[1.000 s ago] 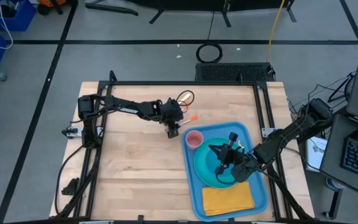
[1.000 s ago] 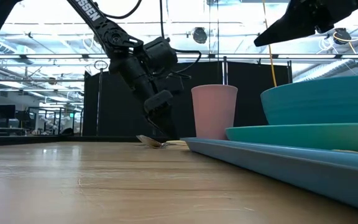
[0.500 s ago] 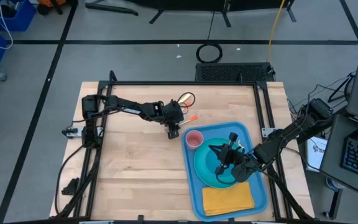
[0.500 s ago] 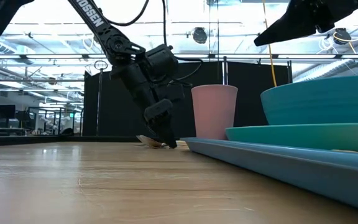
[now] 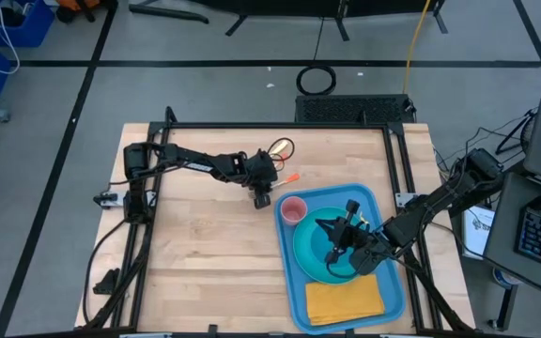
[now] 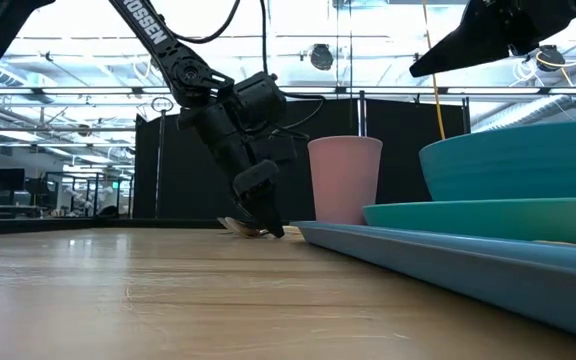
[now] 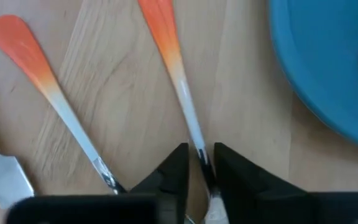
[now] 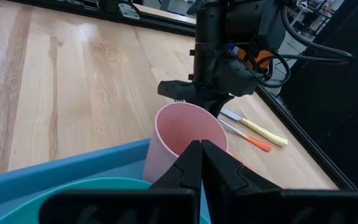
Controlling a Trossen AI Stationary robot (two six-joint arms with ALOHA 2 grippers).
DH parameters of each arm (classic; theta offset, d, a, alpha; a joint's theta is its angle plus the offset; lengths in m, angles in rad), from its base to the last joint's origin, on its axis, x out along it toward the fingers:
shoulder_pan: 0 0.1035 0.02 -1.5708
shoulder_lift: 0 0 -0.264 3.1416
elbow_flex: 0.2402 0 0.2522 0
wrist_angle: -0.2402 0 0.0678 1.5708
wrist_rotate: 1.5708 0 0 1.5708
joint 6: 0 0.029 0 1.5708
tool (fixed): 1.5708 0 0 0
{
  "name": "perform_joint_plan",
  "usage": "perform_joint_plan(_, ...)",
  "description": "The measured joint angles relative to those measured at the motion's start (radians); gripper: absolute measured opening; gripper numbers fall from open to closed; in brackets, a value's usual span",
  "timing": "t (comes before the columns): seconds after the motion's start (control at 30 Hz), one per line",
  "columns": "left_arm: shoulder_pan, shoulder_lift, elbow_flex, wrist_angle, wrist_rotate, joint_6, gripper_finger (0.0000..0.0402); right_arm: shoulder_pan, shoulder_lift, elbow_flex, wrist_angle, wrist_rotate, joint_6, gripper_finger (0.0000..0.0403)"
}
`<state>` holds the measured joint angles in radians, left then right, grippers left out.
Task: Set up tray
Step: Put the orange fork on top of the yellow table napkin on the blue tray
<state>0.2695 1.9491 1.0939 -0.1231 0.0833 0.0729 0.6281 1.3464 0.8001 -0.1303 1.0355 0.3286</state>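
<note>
The thin metal shaft of an orange-handled utensil (image 7: 180, 81) is between the still closing fingers (image 7: 174, 171) of the left gripper (image 7: 199, 163), down on the wooden table (image 5: 205, 253) just beside the tray (image 5: 393, 291). A second orange-handled utensil (image 7: 48, 93) is lying alongside. The right gripper (image 8: 199, 163) is being held fully closed and empty over the tray, where a pink cup (image 5: 293, 209), a turquoise plate (image 5: 310, 265) and a yellow napkin (image 5: 346, 301) are sitting.

We are seeing the left gripper (image 7: 199, 165) hiding both orange-handled utensils' (image 7: 178, 74) working ends, the tray (image 7: 328, 68) being cut off.
</note>
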Motion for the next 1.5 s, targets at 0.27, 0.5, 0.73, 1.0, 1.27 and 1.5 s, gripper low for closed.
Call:
perform_joint_plan(0.27,-0.002,0.000,0.000,0.000,0.003,0.019,0.0017,0.000,0.000,0.000,0.000,0.000,0.000,0.0000)
perform_joint_plan(0.5,-0.003,0.000,-0.001,-0.003,-0.022,0.019,0.0011,0.000,0.000,0.000,0.000,-0.012,0.000,0.0000)
perform_joint_plan(0.73,-0.002,-0.041,-0.004,-0.079,-0.092,0.019,0.0011,0.000,0.000,0.000,0.000,-0.004,0.000,0.0000)
perform_joint_plan(1.0,-0.003,-0.159,-0.004,-0.178,-0.161,0.003,0.0010,0.000,0.000,-0.001,0.009,0.009,0.000,0.0000)
perform_joint_plan(1.27,-0.037,-0.262,-0.004,-0.254,-0.167,-0.048,0.0010,0.000,0.000,-0.001,0.014,0.008,0.000,0.0000)
perform_joint_plan(1.5,-0.106,-0.351,-0.004,-0.311,-0.291,-0.116,0.0010,0.002,0.000,-0.001,0.015,0.014,-0.003,0.0000)
